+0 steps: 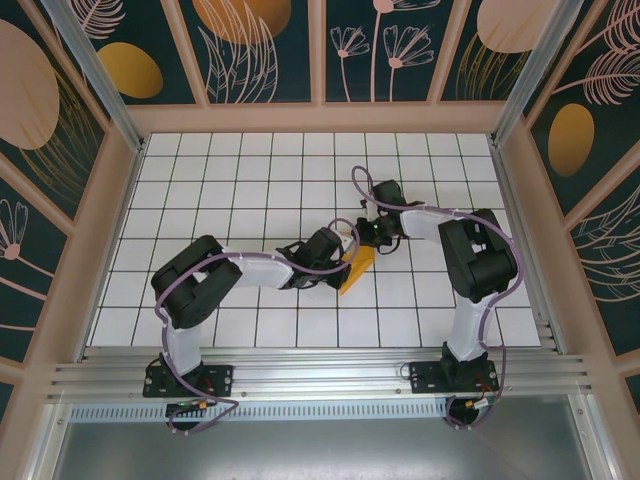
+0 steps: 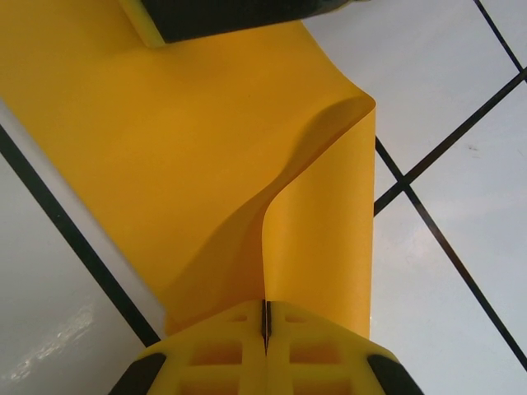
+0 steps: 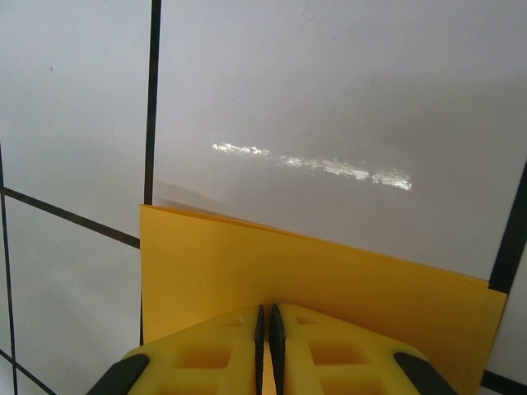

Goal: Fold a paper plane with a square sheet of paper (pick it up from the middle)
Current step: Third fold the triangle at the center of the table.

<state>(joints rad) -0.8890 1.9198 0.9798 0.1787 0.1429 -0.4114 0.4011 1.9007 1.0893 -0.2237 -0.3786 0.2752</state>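
Both arms are meeting over the middle of the table [image 1: 250,190]. The left gripper [image 2: 265,319] is pinching the square sheet of paper [image 2: 189,164], its yellow fingers [image 2: 214,350] pressed flat together with the paper's edge caught in the seam between them. Straight ahead of those fingers the sheet is rising and curling. One flap is standing on edge and bowing over to the right, while the wider part is spreading away ahead and to the left. At the far end of the sheet from this gripper, a dark finger [image 2: 230,12] with a yellow rim is sitting against the paper.

Over to the right gripper [image 3: 265,319]: its jaws are slightly open at the paper. The sheet is coming out from between the yellow fingers and lying flat just ahead of them, with doubled layers showing along its far edge. Beyond that edge the white tile is shining under the lights, and a black grid line [image 3: 153,99] is running away ahead, left of the fingers.

From above, the two grippers are sitting almost tip to tip. The orange-yellow paper is showing as a narrow folded wedge, angling out from their meeting point back toward the arm bases.
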